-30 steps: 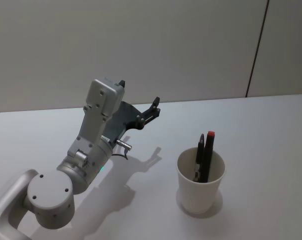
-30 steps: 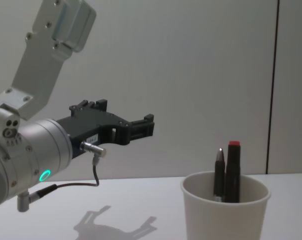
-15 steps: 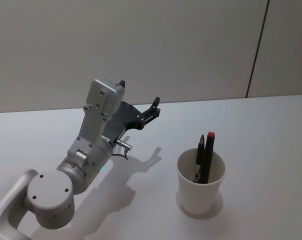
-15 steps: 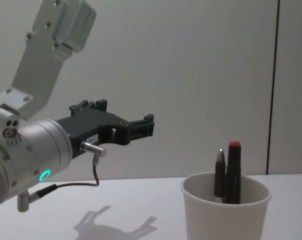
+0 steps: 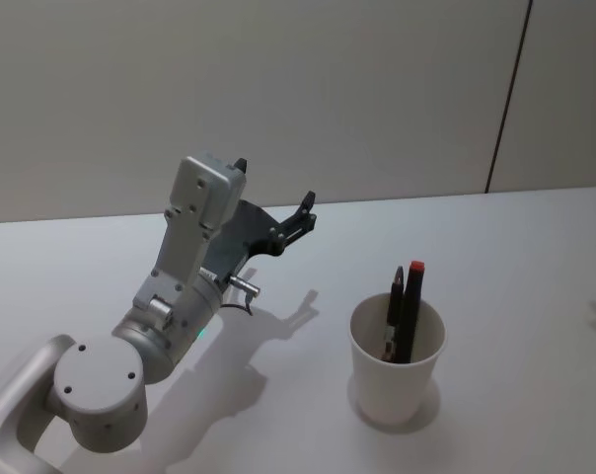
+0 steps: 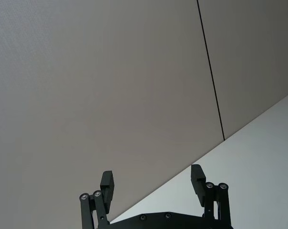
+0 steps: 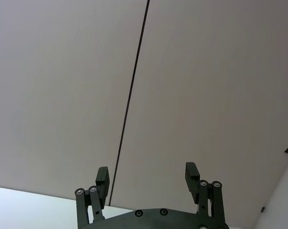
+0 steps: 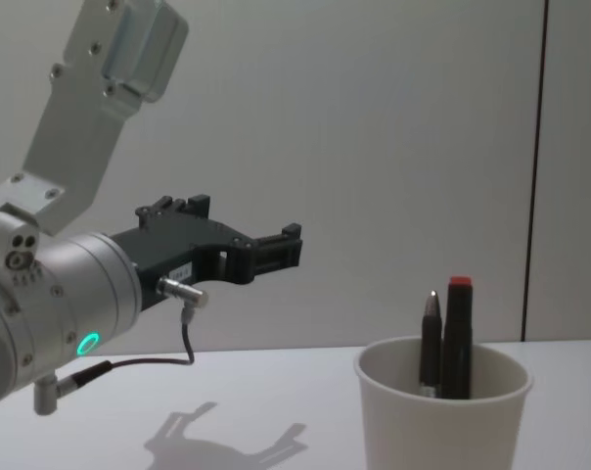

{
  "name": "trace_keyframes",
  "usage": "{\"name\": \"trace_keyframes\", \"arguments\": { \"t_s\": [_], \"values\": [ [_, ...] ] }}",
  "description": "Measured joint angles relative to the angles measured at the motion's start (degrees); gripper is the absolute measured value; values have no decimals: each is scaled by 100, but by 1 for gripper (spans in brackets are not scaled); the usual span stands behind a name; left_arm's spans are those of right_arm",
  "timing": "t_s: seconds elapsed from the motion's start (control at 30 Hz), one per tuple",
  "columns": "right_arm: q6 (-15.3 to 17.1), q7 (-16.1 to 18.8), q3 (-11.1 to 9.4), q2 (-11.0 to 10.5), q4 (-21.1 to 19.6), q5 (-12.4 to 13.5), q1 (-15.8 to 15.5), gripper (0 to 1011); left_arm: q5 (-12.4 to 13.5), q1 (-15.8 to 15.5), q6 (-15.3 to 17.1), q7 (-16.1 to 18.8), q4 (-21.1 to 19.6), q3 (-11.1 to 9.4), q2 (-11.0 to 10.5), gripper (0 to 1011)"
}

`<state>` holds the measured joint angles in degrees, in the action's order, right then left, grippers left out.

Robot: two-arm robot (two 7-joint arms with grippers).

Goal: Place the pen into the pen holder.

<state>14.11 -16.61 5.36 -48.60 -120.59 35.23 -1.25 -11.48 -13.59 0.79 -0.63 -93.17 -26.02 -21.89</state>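
Observation:
A white paper cup, the pen holder (image 5: pixel 396 373) (image 8: pixel 442 416), stands on the white table at the front right. Two pens stand inside it: a black one with a red cap (image 5: pixel 412 306) (image 8: pixel 457 335) and a dark one with a pointed tip (image 5: pixel 394 308) (image 8: pixel 431 340). My left gripper (image 5: pixel 275 199) (image 8: pixel 266 250) (image 6: pixel 153 183) hangs in the air left of the cup, well above the table, open and empty. In the right wrist view my right gripper (image 7: pixel 146 179) is open and empty, pointed at the wall.
The white table (image 5: pixel 515 257) stretches out around the cup. A grey wall with a dark vertical seam (image 5: pixel 505 94) stands behind it. The left arm's grey links (image 5: pixel 170 296) rise from the front left.
A faint shadow has appeared on the table at the head view's right edge. The left arm, cup and pens have not moved.

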Motion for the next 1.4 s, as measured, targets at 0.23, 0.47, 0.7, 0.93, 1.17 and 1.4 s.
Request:
{"name": "trace_keyframes", "arguments": {
  "t_s": [0.23, 0.47, 0.7, 0.93, 1.17, 1.4],
  "values": [
    [-165, 280, 108, 400, 265, -258, 6, 1001, 0, 0, 0, 0, 0, 0, 0, 1004],
    [-344, 582, 221, 835, 559, -535, 14, 1001, 0, 0, 0, 0, 0, 0, 0, 1004],
    [-510, 859, 323, 1233, 818, -787, 20, 1001, 0, 0, 0, 0, 0, 0, 0, 1004],
    [-676, 1130, 425, 1626, 1080, -1041, 26, 1001, 0, 0, 0, 1, 0, 0, 0, 1004],
    [-836, 1403, 526, 2012, 1336, -1291, 31, 1001, 0, 0, 0, 1, 0, 0, 0, 1004],
    [-999, 1680, 631, 2408, 1598, -1544, 36, 1001, 0, 0, 0, 1, 0, 0, 0, 1004]
  ]
}}
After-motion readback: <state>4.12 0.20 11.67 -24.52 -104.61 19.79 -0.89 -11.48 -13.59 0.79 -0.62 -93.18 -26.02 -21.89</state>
